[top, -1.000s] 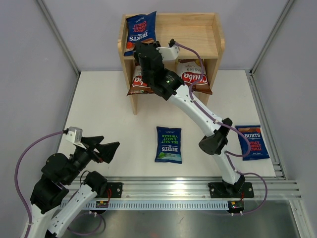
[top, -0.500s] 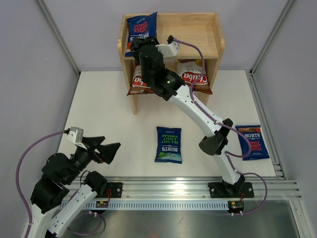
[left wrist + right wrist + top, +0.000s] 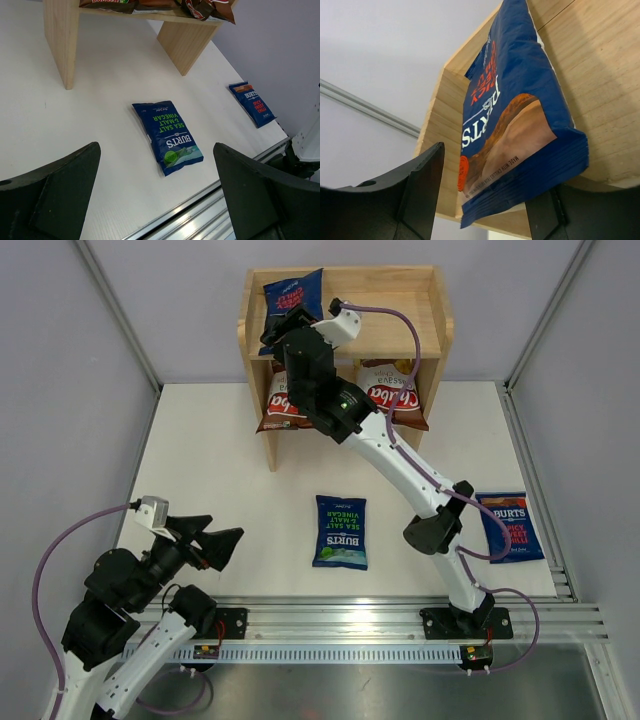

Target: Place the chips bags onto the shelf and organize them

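the shelf [image 3: 430,315] stands at the middle of the bench's [image 3: 220,470] far edge. the top bag [image 3: 293,292] stands tilted at the left end of its top tier; on the lower tier the left cassava bag [image 3: 278,405] and right cassava bag [image 3: 395,398] sit side by side. the middle bag [image 3: 341,531] lies before the shelf, nearer the near edge; the outer bag [image 3: 512,525] lies by the right edge

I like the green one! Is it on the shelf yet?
Not yet: the green Burts bag lies flat on the table, in front of the shelf.

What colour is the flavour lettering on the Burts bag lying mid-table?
Green, on the dark blue Burts bag; clearest in left wrist view.
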